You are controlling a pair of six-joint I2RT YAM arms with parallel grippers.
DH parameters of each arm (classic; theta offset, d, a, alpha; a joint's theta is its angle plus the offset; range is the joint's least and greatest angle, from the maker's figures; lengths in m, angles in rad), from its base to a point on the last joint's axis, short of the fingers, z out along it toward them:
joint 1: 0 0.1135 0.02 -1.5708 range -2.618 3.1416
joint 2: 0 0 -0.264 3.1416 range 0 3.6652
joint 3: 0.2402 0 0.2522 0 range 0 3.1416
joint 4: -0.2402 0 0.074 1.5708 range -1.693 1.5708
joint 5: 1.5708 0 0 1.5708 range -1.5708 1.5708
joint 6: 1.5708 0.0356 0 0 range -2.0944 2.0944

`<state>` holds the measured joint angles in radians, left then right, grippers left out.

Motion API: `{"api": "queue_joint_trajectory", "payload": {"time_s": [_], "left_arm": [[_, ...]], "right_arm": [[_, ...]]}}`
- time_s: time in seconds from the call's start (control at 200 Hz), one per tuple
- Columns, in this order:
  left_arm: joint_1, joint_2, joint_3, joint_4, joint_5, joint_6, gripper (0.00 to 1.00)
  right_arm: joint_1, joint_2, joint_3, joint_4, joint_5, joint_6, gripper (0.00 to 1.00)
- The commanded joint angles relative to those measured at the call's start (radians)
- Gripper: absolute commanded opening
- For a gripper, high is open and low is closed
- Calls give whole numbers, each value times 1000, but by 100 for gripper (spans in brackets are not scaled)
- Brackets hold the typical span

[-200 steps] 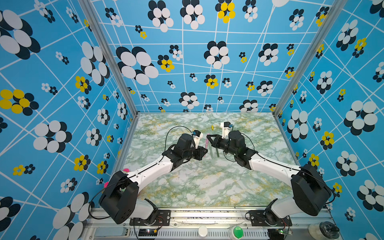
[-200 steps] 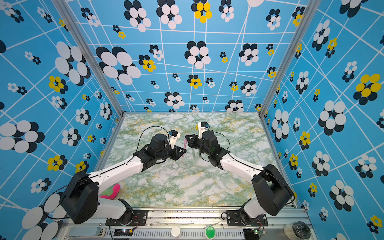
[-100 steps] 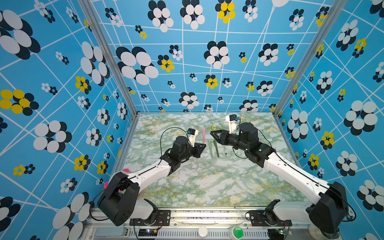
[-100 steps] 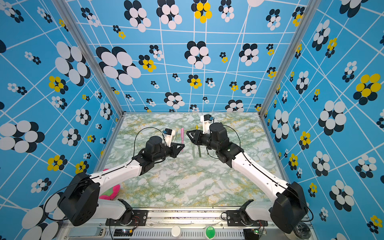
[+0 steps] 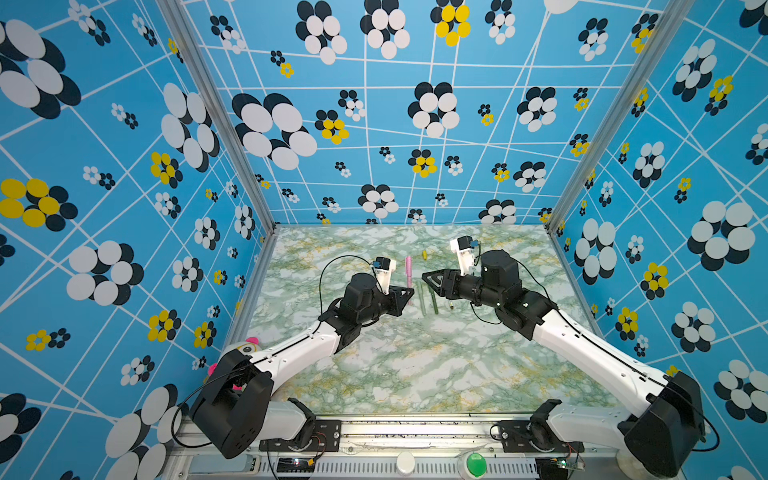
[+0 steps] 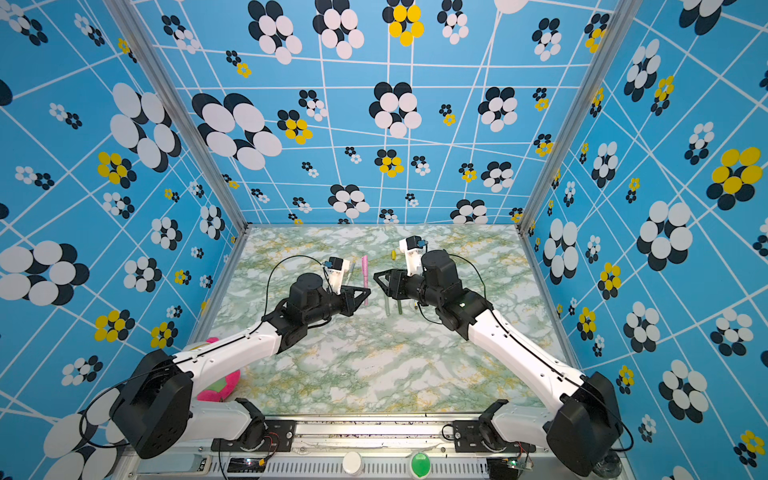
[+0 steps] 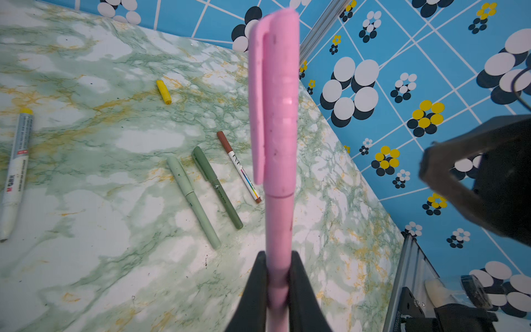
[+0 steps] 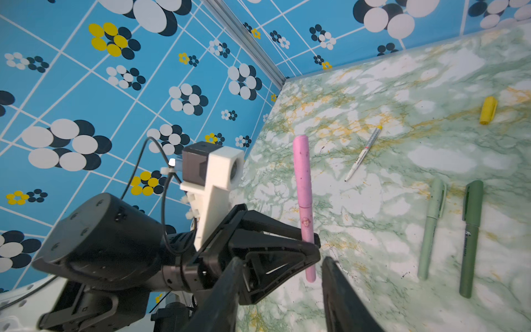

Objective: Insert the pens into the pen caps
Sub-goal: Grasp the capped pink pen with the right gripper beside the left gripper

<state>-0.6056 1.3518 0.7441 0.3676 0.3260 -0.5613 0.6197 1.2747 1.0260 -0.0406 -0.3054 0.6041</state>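
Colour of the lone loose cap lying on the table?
The loose cap is plain yellow; it shows best in the right wrist view.

- The left arm (image 5: 291,353), white-shelled with black joints, reaches forward and inward, elbow low.
- The left gripper (image 7: 277,258), black and two-fingered, is clamped on a pink plastic pen (image 7: 278,218).
- The right arm (image 5: 590,353), of the same build, mirrors it.
- The right gripper (image 8: 281,263) faces the left one, jaws apart, seemingly empty.
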Motion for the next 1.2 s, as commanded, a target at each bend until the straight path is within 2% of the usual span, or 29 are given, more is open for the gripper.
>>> {"api": "queue_joint_trajectory", "payload": {"time_s": [0.0, 0.29, 0.625, 0.905, 1.194], "left_arm": [[-15, -5, 35, 12, 31, -22, 0], [-28, -23, 44, -11, 31, -22, 0], [-28, -33, 47, -16, 27, -16, 0], [-28, -37, 52, -23, 33, -13, 0], [-29, -35, 48, -17, 23, -20, 0]], "right_arm": [[10, 35, 0, 38, -21, -24, 44], [53, 138, 24, 74, -22, -24, 39], [69, 176, 41, 70, -6, -27, 28], [69, 202, 57, 59, 29, -42, 24], [71, 214, 60, 51, 41, -47, 9]]}}
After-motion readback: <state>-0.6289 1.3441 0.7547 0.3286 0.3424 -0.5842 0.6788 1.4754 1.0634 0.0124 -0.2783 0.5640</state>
